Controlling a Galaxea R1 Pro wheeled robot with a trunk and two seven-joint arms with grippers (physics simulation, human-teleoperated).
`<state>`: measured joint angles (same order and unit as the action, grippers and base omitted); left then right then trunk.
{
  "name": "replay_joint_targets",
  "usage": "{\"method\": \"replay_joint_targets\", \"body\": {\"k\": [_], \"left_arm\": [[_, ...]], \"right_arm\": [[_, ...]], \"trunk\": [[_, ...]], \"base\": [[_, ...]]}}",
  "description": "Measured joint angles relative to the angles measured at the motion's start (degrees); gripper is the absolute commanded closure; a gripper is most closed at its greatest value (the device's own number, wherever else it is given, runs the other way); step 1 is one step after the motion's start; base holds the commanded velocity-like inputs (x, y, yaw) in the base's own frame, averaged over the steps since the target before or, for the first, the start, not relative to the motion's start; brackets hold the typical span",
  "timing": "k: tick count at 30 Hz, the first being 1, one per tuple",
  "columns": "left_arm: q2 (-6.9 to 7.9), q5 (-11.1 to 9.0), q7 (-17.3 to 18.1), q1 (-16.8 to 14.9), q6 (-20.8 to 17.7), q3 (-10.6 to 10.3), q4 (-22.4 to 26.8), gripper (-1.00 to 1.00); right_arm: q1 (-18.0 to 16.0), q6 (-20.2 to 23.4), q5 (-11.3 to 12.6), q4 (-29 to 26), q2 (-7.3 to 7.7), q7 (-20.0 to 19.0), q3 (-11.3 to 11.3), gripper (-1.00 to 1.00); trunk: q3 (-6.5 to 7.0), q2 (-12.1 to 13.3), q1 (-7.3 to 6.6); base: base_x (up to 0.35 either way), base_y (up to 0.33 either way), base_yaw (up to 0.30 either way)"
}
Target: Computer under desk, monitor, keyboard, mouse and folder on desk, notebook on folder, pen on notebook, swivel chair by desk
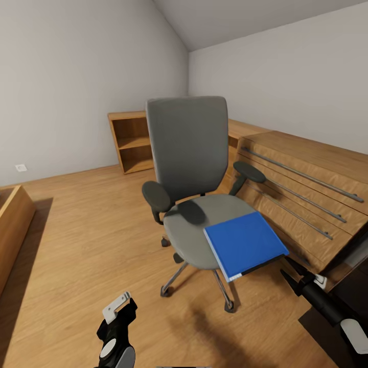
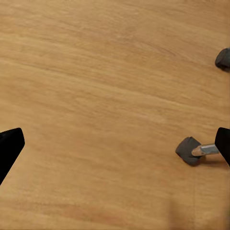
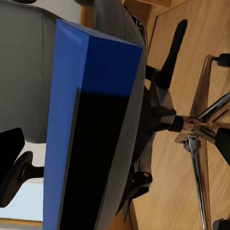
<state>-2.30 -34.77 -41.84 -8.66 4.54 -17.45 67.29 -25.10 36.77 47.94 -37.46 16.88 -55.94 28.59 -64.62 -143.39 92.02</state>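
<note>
The grey swivel chair (image 1: 189,153) stands on the wooden floor in mid-room, its chrome base (image 3: 191,129) and castors (image 2: 188,151) in the wrist views. The thick blue folder (image 1: 244,244) lies on the seat's front right part and overhangs the edge. Its spine (image 3: 91,124) sits close ahead in the right wrist view. My right gripper (image 1: 284,267) is open, its tips just right of the folder's near corner and apart from it. My left gripper (image 1: 120,312) hangs open and empty low over the floor, left of the chair base. Desk, computer, monitor, keyboard, mouse, notebook and pen are out of view.
A wooden chest of drawers (image 1: 306,194) with long metal handles stands to the right of the chair. Light wooden shelving (image 1: 133,143) fills the far corner. Another wooden piece (image 1: 13,220) juts in at the left edge. A dark surface (image 1: 355,266) shows at the lower right.
</note>
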Motion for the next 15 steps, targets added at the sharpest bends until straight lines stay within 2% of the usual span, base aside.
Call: {"method": "replay_joint_targets", "body": {"k": [6,11,15], "left_arm": [[0.00,0.1,0.2,0.0,0.0,-0.1,0.0,-1.00],[0.01,0.1,0.1,0.0,0.0,0.0,0.0,-1.00],[0.02,0.1,0.2,0.0,0.0,0.0,0.0,-1.00]], "right_arm": [[0.0,0.0,0.0,0.0,0.03,0.0,0.0,-1.00],[0.0,-0.6,0.0,0.1,0.00,0.0,0.0,-1.00],[0.0,-1.0,0.0,0.1,0.00,0.0,0.0,-1.00]], "trunk": [[0.00,0.0,-0.02],[0.00,0.0,0.00],[0.00,0.0,-0.01]], "base": [[0.180,0.017,0.000],[0.040,0.008,0.000],[0.127,0.122,0.000]]}}
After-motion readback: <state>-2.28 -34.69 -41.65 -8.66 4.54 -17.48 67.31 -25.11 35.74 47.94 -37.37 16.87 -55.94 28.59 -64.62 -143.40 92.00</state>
